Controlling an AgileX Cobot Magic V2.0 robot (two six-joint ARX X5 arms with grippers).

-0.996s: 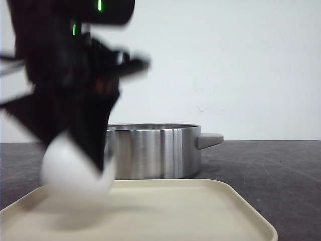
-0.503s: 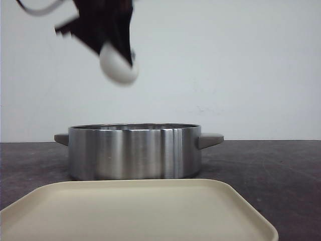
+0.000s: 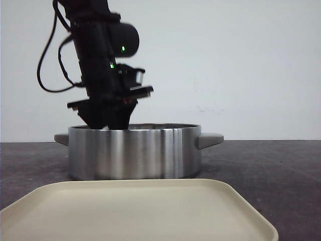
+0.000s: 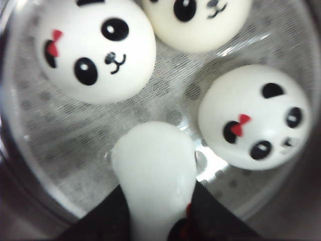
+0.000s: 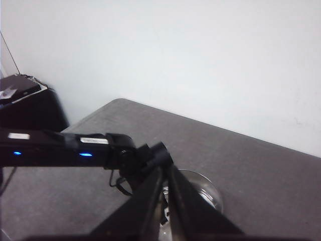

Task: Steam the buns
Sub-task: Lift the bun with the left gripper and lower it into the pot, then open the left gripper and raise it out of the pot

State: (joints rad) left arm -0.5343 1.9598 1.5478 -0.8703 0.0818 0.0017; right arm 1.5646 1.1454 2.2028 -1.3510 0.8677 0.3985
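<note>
My left gripper (image 3: 108,120) reaches down into the steel pot (image 3: 135,153), its tips hidden behind the rim. In the left wrist view it is shut on a white bun (image 4: 155,175), squeezed narrow between the black fingers (image 4: 108,216), just above the pot's perforated liner. Three panda-faced buns sit in the pot: one with a red bow (image 4: 95,55), one partly cut off by the frame edge (image 4: 198,22), and one with a red bow (image 4: 256,118) close beside the held bun. My right gripper (image 5: 164,173) is shut and empty, held high above the table.
A cream tray (image 3: 135,211) lies in front of the pot, with nothing on it. The pot has side handles (image 3: 210,139). The right wrist view shows the left arm (image 5: 65,150) over the pot (image 5: 203,193) on the dark grey table (image 5: 261,170).
My left gripper lifted the bun off the cream tray, carried it up and over, and has come down into the pot with it.
</note>
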